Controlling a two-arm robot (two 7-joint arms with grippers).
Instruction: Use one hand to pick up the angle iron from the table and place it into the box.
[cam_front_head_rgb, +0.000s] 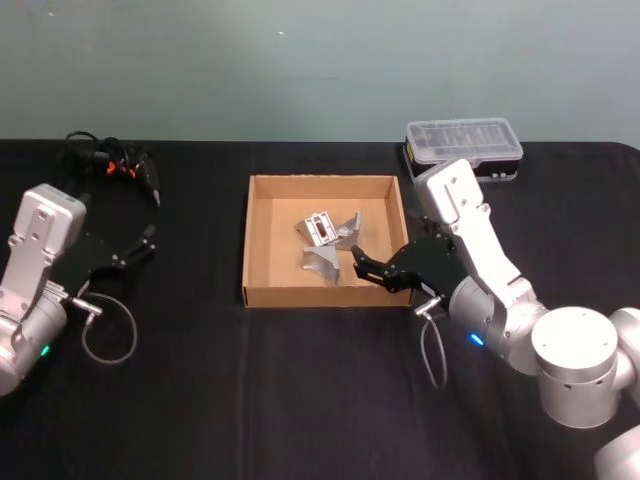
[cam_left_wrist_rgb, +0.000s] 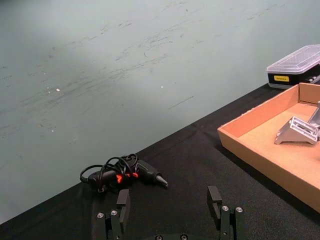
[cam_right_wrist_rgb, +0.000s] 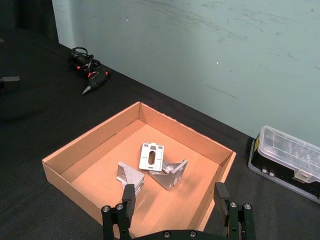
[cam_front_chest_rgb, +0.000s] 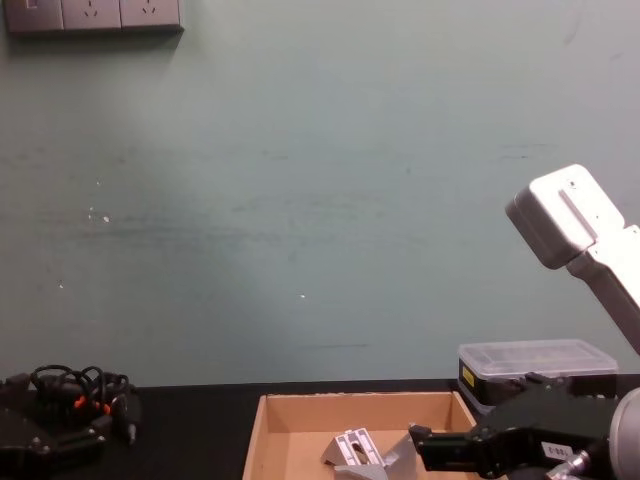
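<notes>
A: We see the angle irons (cam_front_head_rgb: 328, 244) lying inside the box (cam_front_head_rgb: 262, 190), three silvery brackets clustered near the middle of its floor, touching one another.

B: Then, as we judge it, the step in hand is the retreat. We should lift the right claw (cam_front_head_rgb: 362, 263) straight up and back over the near right wall without clipping the cardboard or nudging the brackets.

A: Its fingers are spread and pinch nothing. It hangs over the box's near right corner, the forearm slanting back down toward the robot's body.

B: Our left claw (cam_front_head_rgb: 142, 243) rests spread as well, well apart over the worktop (cam_front_head_rgb: 300, 400), pointing toward the tangled cabled tool (cam_front_head_rgb: 112, 165).
</notes>
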